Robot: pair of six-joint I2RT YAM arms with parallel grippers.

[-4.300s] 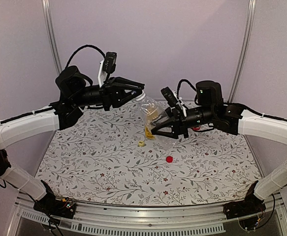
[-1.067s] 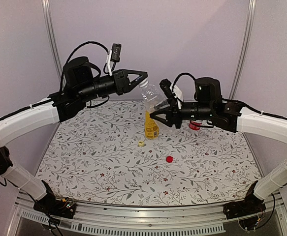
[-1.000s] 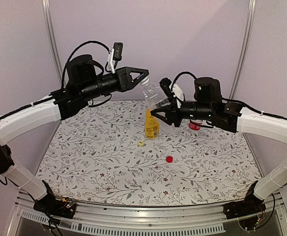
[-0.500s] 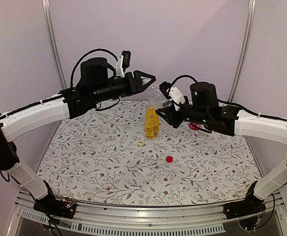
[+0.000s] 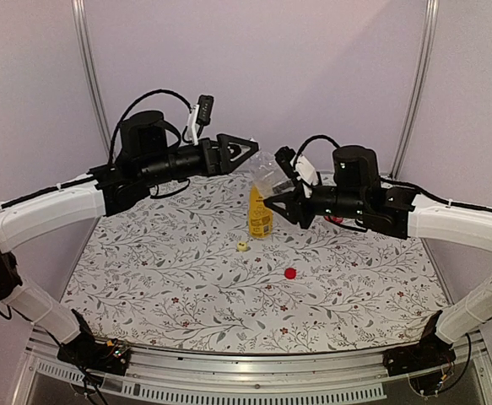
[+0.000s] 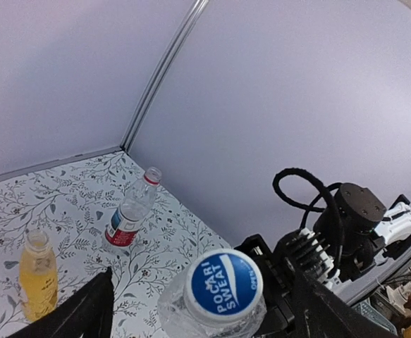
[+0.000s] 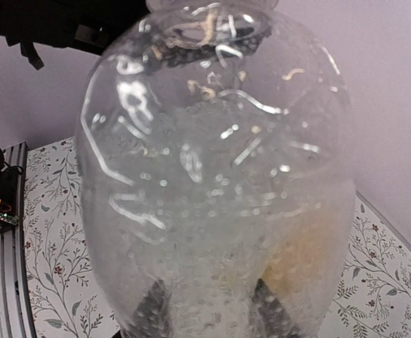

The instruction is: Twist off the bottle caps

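My right gripper [image 5: 288, 199] is shut on the clear unlabelled bottle [image 5: 269, 175], holding it tilted in the air above the table's back. That bottle [image 7: 216, 176] fills the right wrist view, and the dark fingers [image 7: 153, 308] show through it. The blue cap [image 6: 223, 282] with its white mark sits on the bottle's neck. My left gripper [image 6: 209, 310] stands open around the cap, its fingers [image 6: 85, 313] apart from it on both sides. A yellow cap [image 5: 242, 246] and a red cap [image 5: 290, 272] lie loose on the cloth.
The bottle of yellow-orange liquid [image 5: 260, 215] stands uncapped just below the held bottle. The red-labelled bottle [image 6: 127, 215] stands uncapped near the back wall, behind my right arm. A floral cloth [image 5: 170, 287] covers the table, and metal posts [image 5: 89, 76] rise at the back corners.
My left gripper has opened and let go of the blue cap, which stays on the bottle. The right arm has brought the clear bottle slightly lower.
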